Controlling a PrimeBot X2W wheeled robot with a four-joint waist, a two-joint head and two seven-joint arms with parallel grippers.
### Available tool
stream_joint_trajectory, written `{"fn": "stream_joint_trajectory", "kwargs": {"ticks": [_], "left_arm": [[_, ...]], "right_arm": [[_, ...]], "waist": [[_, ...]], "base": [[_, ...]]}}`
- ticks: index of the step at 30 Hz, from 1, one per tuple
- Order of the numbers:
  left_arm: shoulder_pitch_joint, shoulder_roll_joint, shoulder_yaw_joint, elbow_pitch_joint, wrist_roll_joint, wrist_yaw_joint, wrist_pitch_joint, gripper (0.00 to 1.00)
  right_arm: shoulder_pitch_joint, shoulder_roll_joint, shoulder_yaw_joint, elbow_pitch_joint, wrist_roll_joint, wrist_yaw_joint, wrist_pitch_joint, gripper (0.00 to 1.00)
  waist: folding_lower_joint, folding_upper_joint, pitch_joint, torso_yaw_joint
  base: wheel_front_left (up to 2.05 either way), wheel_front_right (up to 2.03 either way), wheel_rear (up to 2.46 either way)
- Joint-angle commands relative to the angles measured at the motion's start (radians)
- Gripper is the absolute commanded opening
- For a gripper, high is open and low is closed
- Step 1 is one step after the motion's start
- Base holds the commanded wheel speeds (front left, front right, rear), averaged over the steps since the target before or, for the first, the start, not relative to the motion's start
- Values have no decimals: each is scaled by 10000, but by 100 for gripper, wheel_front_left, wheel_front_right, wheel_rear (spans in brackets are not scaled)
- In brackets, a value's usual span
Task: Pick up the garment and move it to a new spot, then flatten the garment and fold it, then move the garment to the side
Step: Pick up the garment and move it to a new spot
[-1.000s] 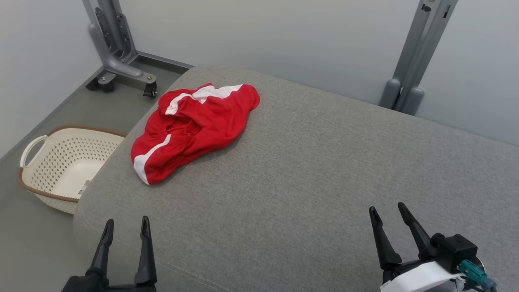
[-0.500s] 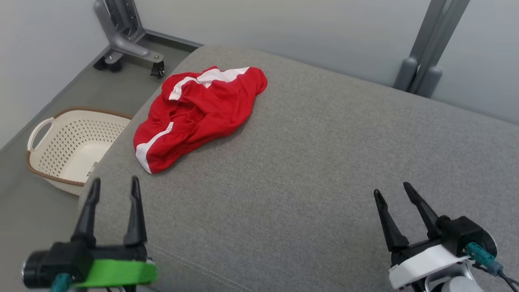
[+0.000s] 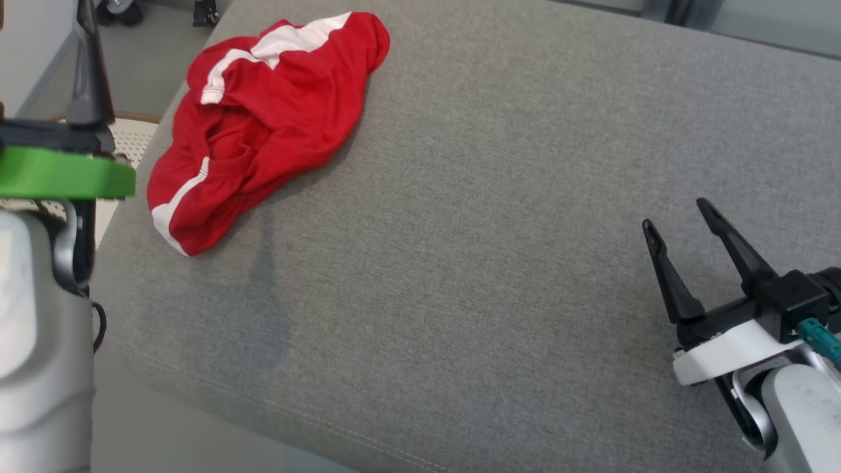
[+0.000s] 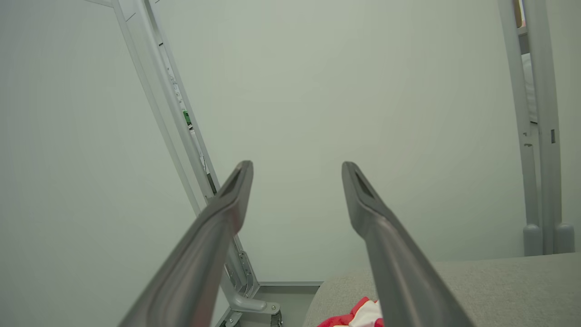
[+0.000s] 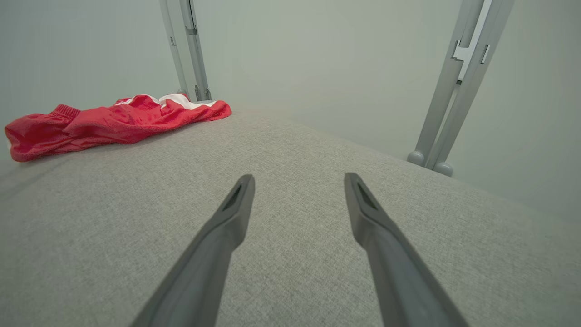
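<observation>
My left end effector (image 4: 297,165) and right end effector (image 3: 675,213) both stand wide, holding nothing. The red garment (image 3: 263,118) lies crumpled at the far left corner of the grey cushion (image 3: 493,197). My right end effector hovers over the cushion's near right part, well apart from the garment.

Red knit cloth with white bands on the garment (image 3: 263,118), at 11 o'clock in the head view: soft, matt, creased. Coarse woven grey fabric on the cushion (image 3: 493,230), matt, with a stitched seam along the 6 o'clock edge. Dark matt plastic on the fingers of the left pincer (image 4: 297,168) and right pincer (image 3: 675,213). Smooth green plastic on the left mount (image 3: 59,174); smooth white plastic on the right mount (image 3: 716,351). Perforated cream plastic on the basket (image 3: 131,138) at 9 o'clock. Grey painted metal on the frame posts (image 5: 454,91).
</observation>
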Motion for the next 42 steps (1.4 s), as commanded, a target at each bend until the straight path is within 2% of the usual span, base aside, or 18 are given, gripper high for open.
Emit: {"fn": "stream_joint_trajectory", "kwargs": {"ticks": [1,5,8,12,18,24,28,30,38,42], "left_arm": [[-648,192,-166,784,-267,-19,3,100],[-2557,571,-528,3506,-1330,-22,323,100],[-3599,787,-681,5472,-2288,-23,1123,100],[-4486,978,-1064,7053,-3404,-24,2149,100],[-4891,1313,-1889,8249,-4496,-22,3636,100],[-4683,1440,-2664,8628,-5366,-24,4874,100],[-4609,1576,-3155,8553,-5562,-26,4583,98],[-4675,1823,-3300,8523,-5512,-26,3907,0],[-4856,2537,-4509,7847,-5030,-25,897,0],[-4959,2973,-5320,7369,-4683,-25,227,0]], "right_arm": [[-229,-133,-58,-110,-110,-17,-26,100],[-537,-363,-118,-342,-250,-17,-26,100],[-685,-434,-149,-501,-340,-17,-26,100],[-823,-448,-256,-695,-469,-17,-26,100],[-805,-456,-422,-821,-666,-20,4,100],[-706,-397,-442,-858,-811,-24,63,100],[-724,-357,-455,-838,-881,-27,71,100],[-779,-306,-428,-819,-907,-29,76,100],[-879,176,-172,-631,-712,-18,67,100],[-1032,543,55,-568,-528,-12,1,100]], "waist": [[-2,0,1364,-738],[-2,0,2093,-1070],[-2,0,2586,-1336],[-2,0,3190,-1631],[-2,0,3843,-1918],[-2,0,4097,-2107],[-2,0,4183,-2168],[-2,0,4161,-2218],[-2,0,3180,-2387],[-2,0,2300,-2593]], "base": [[0,0,0],[0,0,0],[0,0,0],[0,0,0],[0,0,0],[0,0,0],[0,0,0],[0,0,0],[0,0,0],[0,0,0]]}}
